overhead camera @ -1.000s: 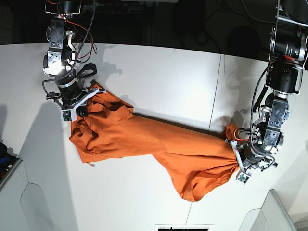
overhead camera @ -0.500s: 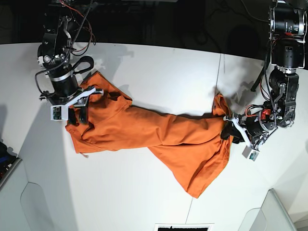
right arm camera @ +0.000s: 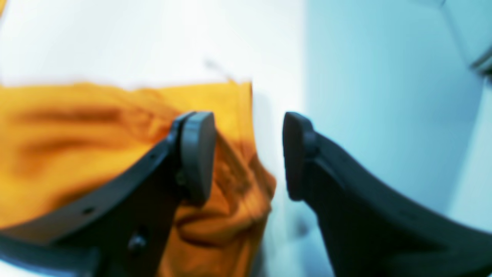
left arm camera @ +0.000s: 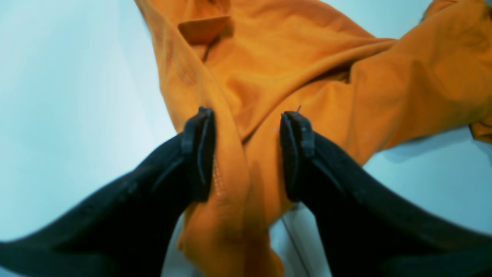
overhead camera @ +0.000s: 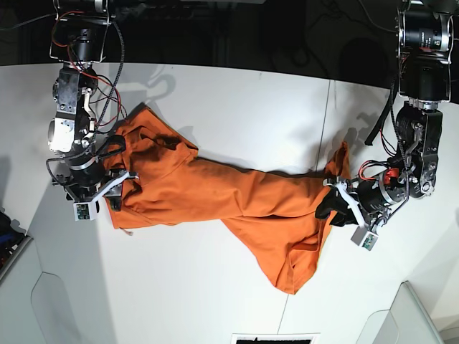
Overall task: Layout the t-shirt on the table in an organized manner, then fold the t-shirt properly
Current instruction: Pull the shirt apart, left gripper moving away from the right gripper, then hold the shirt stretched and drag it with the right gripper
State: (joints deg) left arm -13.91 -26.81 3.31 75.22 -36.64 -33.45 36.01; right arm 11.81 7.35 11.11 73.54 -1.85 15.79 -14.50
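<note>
T-shirt (overhead camera: 237, 208) lies bunched and twisted on white worktop (overhead camera: 244, 107), long axis running side to side between both arms. Left claw (left arm camera: 246, 154) jaws apart, straddling a cloth ridge; right claw (right arm camera: 248, 154) jaws apart at the opposite edge, gripping nothing.

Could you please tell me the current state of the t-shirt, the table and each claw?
t-shirt: lying bunched and twisted across the table, not spread flat, not folded.
table: white top bare around the shirt, dark seam line visible.
left claw: open, jaws straddling a ridge of the shirt's cloth, not pinching it.
right claw: open, over the shirt's edge, nothing held between its jaws.
</note>
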